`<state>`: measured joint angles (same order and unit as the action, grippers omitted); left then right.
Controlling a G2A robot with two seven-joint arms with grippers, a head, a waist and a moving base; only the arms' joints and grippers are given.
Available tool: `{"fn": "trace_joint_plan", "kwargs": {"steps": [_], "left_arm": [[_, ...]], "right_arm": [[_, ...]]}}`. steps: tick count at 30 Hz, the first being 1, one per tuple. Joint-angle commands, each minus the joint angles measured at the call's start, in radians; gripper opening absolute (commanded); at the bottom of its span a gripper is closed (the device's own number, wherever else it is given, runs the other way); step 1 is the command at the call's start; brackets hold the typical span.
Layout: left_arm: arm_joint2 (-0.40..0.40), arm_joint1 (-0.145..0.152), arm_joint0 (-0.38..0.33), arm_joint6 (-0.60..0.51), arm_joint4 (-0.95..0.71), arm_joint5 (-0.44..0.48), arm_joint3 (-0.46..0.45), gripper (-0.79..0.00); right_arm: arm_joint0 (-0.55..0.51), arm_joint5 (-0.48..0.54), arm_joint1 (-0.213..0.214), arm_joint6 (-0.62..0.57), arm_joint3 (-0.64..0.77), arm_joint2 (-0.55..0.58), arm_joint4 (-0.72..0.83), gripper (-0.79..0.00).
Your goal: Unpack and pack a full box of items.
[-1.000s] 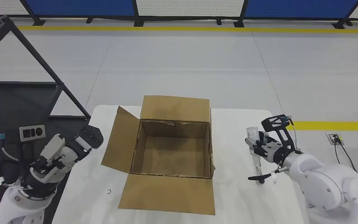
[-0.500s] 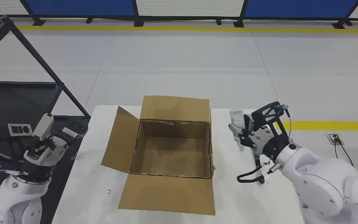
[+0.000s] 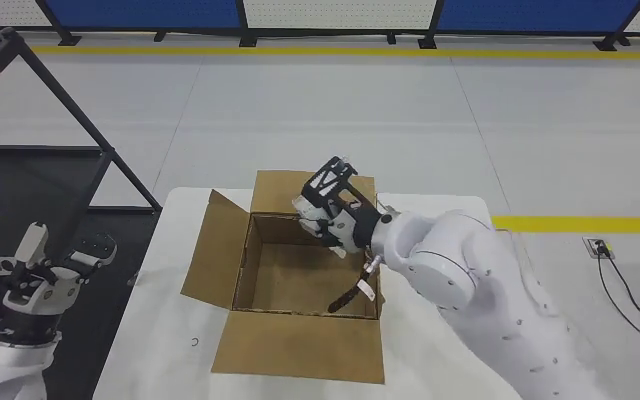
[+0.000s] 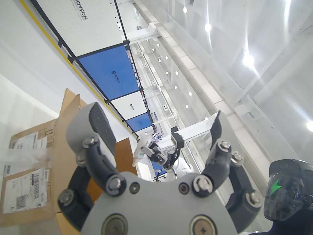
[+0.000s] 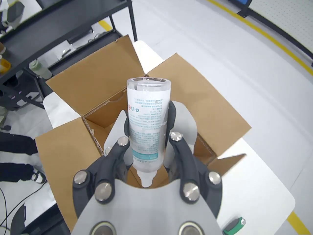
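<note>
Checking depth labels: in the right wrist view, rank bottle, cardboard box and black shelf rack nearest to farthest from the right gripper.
1. The bottle, clamped in the right gripper.
2. The cardboard box, open below it.
3. The black shelf rack, beyond the table.

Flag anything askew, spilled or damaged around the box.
Nothing stands out. The right pincer grips the bottle squarely above the far edge of the open box; no spill, no visible damage.

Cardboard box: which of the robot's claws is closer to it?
Right. The right claw holds a bottle over the far wall of the cardboard box; the open left claw is out beyond the table, on its left.
</note>
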<state>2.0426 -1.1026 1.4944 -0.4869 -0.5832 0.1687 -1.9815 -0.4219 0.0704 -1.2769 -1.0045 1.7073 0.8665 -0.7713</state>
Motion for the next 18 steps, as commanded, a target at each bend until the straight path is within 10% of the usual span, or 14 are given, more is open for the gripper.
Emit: {"fn": "trace_joint_plan", "kwargs": {"steps": [1,8,18], "left_arm": [[0.0,0.0,0.0,0.0,0.0,0.0,0.0,0.0],[0.0,0.0,0.0,0.0,0.0,0.0,0.0,0.0],[0.0,0.0,0.0,0.0,0.0,0.0,0.0,0.0]], "right_arm": [[0.054,0.001,-0.023,0.013,-0.098,-0.075,0.015,-0.785],[0.165,-0.026,-0.111,0.077,-0.383,-0.259,0.021,-0.785],[0.165,-0.026,-0.111,0.077,-0.383,-0.259,0.021,-0.785]]}}
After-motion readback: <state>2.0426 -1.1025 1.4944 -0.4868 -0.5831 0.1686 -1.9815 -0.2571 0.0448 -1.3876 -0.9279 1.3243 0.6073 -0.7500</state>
